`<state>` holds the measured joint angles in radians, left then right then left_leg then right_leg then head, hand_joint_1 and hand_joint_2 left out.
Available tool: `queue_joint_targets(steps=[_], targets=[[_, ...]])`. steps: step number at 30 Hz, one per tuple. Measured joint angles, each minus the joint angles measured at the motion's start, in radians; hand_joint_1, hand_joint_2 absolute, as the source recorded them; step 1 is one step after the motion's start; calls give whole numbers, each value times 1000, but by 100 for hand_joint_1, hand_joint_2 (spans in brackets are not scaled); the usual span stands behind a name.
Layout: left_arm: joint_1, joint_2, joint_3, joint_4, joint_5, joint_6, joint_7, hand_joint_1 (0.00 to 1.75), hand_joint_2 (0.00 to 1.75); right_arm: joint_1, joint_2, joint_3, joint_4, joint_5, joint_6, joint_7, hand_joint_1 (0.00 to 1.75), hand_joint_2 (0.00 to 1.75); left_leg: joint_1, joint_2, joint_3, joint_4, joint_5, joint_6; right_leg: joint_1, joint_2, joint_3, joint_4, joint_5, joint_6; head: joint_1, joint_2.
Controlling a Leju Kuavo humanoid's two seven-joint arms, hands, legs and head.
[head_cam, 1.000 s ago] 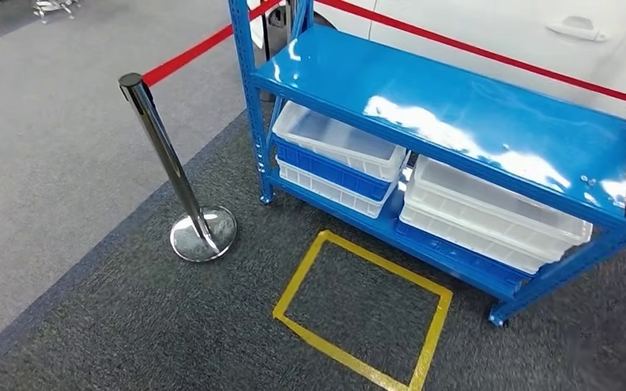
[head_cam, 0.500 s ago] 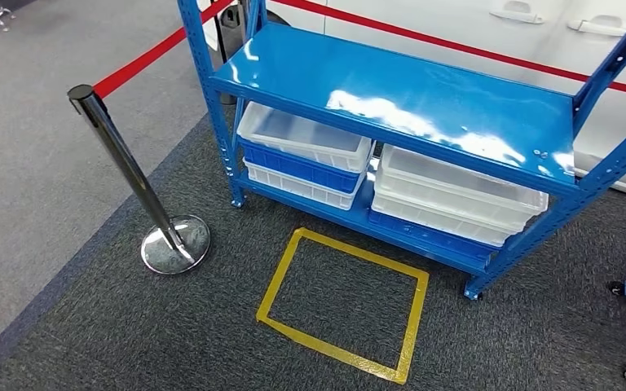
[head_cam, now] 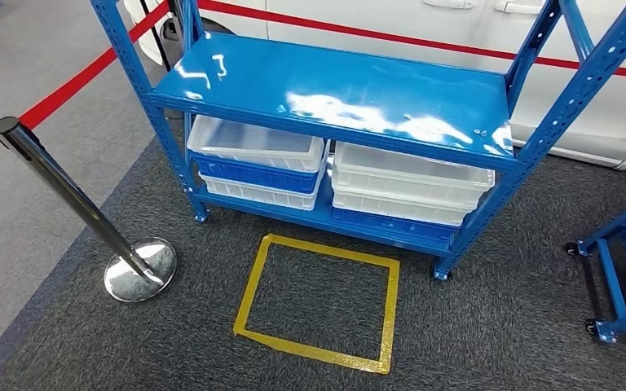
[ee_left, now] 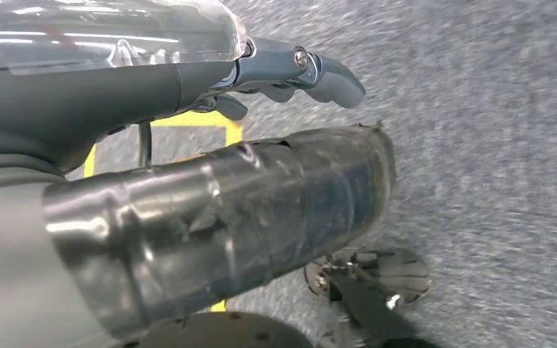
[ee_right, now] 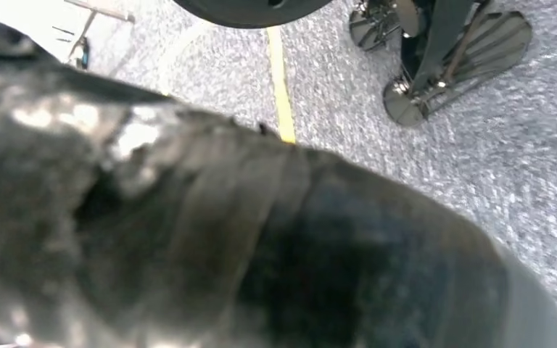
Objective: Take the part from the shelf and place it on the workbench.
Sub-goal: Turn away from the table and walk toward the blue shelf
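The blue metal shelf stands straight ahead in the head view, its glossy middle board bare. Under that board, white bins and two blue bins are stacked on the lowest level; what I can see of their insides looks empty. In the left wrist view my left hand hangs over the grey carpet. Its dark fingers are stretched out apart from the thick taped thumb, with nothing between them. My right hand is a dark blurred mass close to the right wrist camera, and I cannot make out how its fingers lie.
A yellow tape square marks the carpet in front of the shelf. A chrome post with a red belt stands to the left. A white car is behind the shelf. A blue wheeled frame is at the right edge.
The whole picture has shifted, so the camera has moved: the shelf now sits squarer and more central, the post is further left, and the blue wheeled frame has come in at the right.
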<state>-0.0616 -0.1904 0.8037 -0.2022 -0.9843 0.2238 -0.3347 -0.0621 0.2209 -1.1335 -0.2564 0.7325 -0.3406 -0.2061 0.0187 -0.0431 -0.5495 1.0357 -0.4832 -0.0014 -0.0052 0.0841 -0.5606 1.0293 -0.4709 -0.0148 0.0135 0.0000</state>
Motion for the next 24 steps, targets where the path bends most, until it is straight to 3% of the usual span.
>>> queue_joint_targets(steps=[1, 3, 5, 8, 9, 10, 11, 13, 15, 17, 20, 22, 24], targets=[[-2, 0, 0, 0, 0, 0, 0, 0, 0, 1, 0, 0, 0, 3, 2, 3, 0, 0, -2, -7, 4, -11, -4, 4, 0, 6, -3, 1, 0, 6, 0, 0], [-5, 0, 0, 0, 0, -1, -1, 0, 0, 2, 0, 0, 1, 6, 6, 6, 0, 0, -1, 5, 8, -18, 1, 14, -2, 14, -5, 0, 1, 18, 0, 0], [-6, 0, 0, 0, -1, -1, -1, 0, 0, 3, -1, 0, 1, 8, 9, 10, 0, 0, 3, 20, 12, -29, 8, 28, -1, -11, -17, 27, -20, 28, 2, 0], [-3, 0, 0, 0, -3, -3, -2, 0, 0, 0, -1, 0, 2, 10, 12, 22, 0, 0, 1, 46, 14, -33, 8, 38, -4, -68, -104, 204, -111, 41, 4, 0], [-2, 0, 0, 0, -4, -4, -2, 0, 0, -1, -1, 0, 3, 11, 13, 26, 0, 0, 0, 55, 14, -33, 6, 39, -6, -75, -134, 263, -130, 44, 4, 0], [-1, 0, 0, 0, -5, -4, -2, 0, 0, -1, -1, 0, 3, 12, 14, 30, 0, 0, 0, 63, 15, -32, 5, 39, -8, -77, -146, 284, -127, 46, 4, 0], [0, 0, 0, 0, -7, -4, -2, 0, 0, 0, -1, 0, 3, 13, 14, 34, 0, 0, 0, 68, 17, -32, 3, 37, -9, -80, -135, 262, -104, 47, 4, 0], [-2, 0, 0, 0, -10, -4, -1, 0, 0, 1, -1, 1, 3, 19, 13, 39, 0, 0, 0, 77, 25, -31, -3, 32, -9, -92, -66, 126, -33, 41, 4, 0], [-2, -1, 0, 0, -12, -4, -1, 0, 0, 1, -1, 1, 3, 26, 10, 41, 0, 0, -3, 84, 31, -31, -9, 22, -2, -106, -10, 16, 1, 28, 3, 0], [-4, -1, 0, 0, -13, -4, 0, 0, 0, 0, -1, 2, 3, 30, 11, 46, 0, 0, -6, 89, 35, -33, -12, 11, 5, -105, -2, -3, 0, 16, 3, 0], [-8, -1, 0, 0, -14, -4, 1, 0, 0, 0, -1, 4, 3, 35, 11, 57, 0, 0, -5, 83, 35, -15, -31, -4, -2, -97, 6, -17, 6, -2, 3, 0], [-8, -1, 0, 0, -14, -4, 2, 0, 0, -1, 0, 5, 3, 41, 7, 65, 0, 0, -3, 64, -9, 80, -86, -10, -6, -95, 10, -25, 8, -12, 1, 0], [-6, -1, 0, 0, -17, -4, 4, 0, 0, -1, 0, 7, 4, 50, 3, 83, 0, 0, -2, 54, -77, 213, -140, -15, -4, -90, 10, -24, 7, -17, 1, 0]])
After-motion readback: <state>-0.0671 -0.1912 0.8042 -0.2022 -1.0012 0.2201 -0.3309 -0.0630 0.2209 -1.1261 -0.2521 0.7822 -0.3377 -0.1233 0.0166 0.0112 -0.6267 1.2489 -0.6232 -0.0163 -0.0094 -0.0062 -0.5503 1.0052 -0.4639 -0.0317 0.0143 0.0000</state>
